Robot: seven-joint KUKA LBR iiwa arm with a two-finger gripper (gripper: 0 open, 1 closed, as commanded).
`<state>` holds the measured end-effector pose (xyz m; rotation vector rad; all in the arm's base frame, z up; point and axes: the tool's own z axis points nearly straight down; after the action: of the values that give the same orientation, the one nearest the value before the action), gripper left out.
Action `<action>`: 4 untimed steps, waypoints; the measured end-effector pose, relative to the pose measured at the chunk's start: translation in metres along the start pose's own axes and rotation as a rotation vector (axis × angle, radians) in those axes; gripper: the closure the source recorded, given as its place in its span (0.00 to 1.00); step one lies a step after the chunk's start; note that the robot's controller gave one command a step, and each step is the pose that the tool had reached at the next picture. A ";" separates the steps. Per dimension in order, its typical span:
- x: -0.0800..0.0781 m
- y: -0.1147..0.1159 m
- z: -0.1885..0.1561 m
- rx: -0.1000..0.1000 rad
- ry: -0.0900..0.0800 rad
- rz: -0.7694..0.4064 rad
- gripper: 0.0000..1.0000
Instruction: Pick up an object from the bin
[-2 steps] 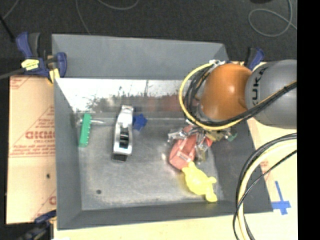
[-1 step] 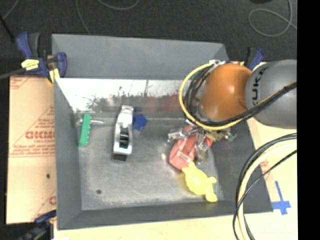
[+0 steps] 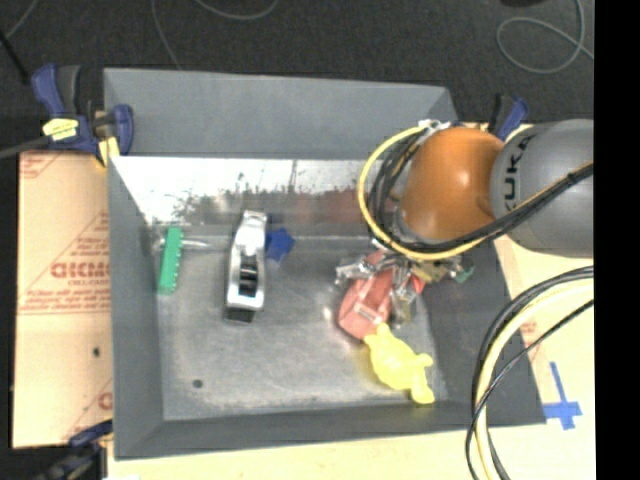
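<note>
Gripper is low in the bin, just up from the yellow toy on the back-wall side. It sits over the upper end of a red packet. The orange cover hides most of it, so I can't tell how wide it's set or whether it has the packet. The packet lies flat, directly up-left of the yellow toy, its lower end touching the toy or nearly so. Its long axis is diagonal: the upper end points to the back wall and the arm, the lower end runs off left of the toy. A white and black dispenser is well left of the toy, with a blue piece beside it and a green comb further left again. My call: clamp across the packet's short side, not along the diagonal. Stay on the end away from the toy and lift straight up so the toy isn't dragged. The packet looks soft and may sag or slip.
</note>
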<state>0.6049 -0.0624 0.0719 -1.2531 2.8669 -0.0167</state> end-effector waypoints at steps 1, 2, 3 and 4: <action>0.000 0.000 0.000 0.000 0.000 0.000 1.00; 0.000 0.000 0.000 0.000 0.000 0.000 1.00; 0.000 0.000 0.000 0.000 0.000 0.001 1.00; 0.000 0.000 0.000 0.000 0.000 0.001 1.00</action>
<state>0.6049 -0.0624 0.0719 -1.2521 2.8673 -0.0165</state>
